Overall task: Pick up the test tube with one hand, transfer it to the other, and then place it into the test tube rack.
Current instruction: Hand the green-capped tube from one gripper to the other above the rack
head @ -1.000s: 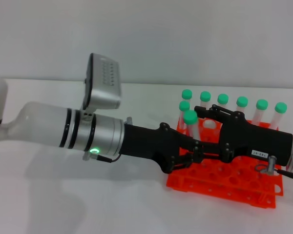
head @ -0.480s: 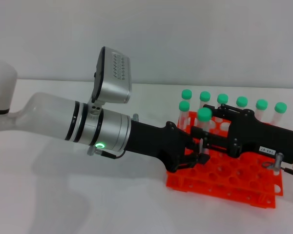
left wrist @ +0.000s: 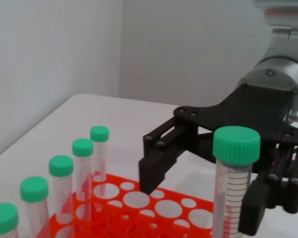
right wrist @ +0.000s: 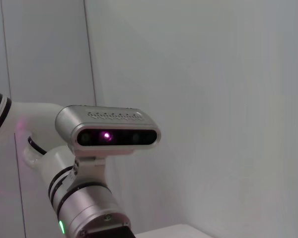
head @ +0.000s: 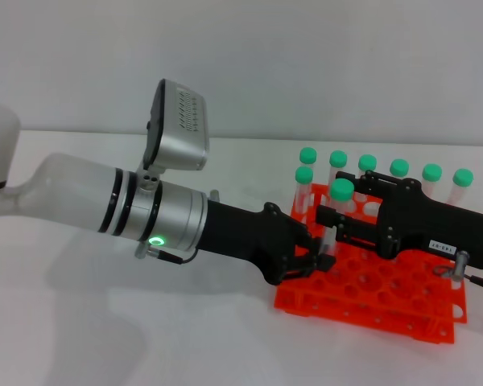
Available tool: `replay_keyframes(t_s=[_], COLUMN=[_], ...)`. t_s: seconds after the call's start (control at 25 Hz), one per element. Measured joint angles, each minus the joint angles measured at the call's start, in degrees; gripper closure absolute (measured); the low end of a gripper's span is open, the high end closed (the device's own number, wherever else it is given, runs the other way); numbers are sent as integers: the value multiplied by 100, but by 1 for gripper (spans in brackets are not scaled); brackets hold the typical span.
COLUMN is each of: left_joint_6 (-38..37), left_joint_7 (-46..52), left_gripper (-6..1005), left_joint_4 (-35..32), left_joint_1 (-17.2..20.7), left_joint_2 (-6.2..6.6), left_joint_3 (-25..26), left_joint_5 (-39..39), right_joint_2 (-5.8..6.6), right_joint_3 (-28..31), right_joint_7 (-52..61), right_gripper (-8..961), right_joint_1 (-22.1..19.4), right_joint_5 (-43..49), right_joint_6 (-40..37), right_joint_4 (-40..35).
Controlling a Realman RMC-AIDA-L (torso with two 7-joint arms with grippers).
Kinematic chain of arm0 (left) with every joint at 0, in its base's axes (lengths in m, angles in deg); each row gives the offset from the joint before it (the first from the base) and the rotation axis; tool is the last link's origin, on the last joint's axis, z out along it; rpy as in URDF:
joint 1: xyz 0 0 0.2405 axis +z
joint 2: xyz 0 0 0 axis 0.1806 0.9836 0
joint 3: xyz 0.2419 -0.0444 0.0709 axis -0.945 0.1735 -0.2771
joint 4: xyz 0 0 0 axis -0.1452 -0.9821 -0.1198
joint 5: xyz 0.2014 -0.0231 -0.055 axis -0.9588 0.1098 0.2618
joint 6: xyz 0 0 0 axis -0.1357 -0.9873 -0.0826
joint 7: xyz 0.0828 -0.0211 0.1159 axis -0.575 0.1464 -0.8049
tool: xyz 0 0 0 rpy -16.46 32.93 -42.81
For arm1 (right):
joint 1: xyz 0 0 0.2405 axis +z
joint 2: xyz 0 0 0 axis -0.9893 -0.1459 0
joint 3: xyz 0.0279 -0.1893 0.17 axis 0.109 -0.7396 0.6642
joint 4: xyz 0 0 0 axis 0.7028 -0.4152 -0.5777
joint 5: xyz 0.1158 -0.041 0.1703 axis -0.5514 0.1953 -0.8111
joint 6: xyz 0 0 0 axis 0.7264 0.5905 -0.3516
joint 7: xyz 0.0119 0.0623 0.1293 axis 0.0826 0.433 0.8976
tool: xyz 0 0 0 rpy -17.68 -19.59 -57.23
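Glossy orange plastic rack (head: 370, 301), clear tube (left wrist: 232, 198)

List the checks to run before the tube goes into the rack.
1. Left gripper shut on the test tube: ok.
2. Right gripper open and around the tube: ok.
3. Tube upright, green cap on top: ok.
4. Free holes in the test tube rack, in its front rows: ok.
5. Tube's lower end lined up over one free hole: cannot tell.
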Motion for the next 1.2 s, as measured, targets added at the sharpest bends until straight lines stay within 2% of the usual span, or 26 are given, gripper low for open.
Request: replay_keyframes(t_s=[0.68, 0.88, 1.2], left_joint_6=[-37, -36, -36], left_joint_7=[-33, -39, -100], left_gripper=[731, 728, 723], left_joint_4=[105, 106, 105], left_joint_1=[-46, -34, 0], left_joint_2=[4, 5, 4], left_joint_3=[0, 0, 0], left_joint_5=[3, 4, 40], right_joint_2=[-8, -9, -17], right_joint_3=[-38, -60, -60], right_joint_7=[20, 20, -4], right_gripper=[334, 578, 651], right_joint_1=[13, 17, 9], right_joint_5=[23, 45, 48], right_joint_6=[15, 10, 11], right_joint_4=[31, 22, 25])
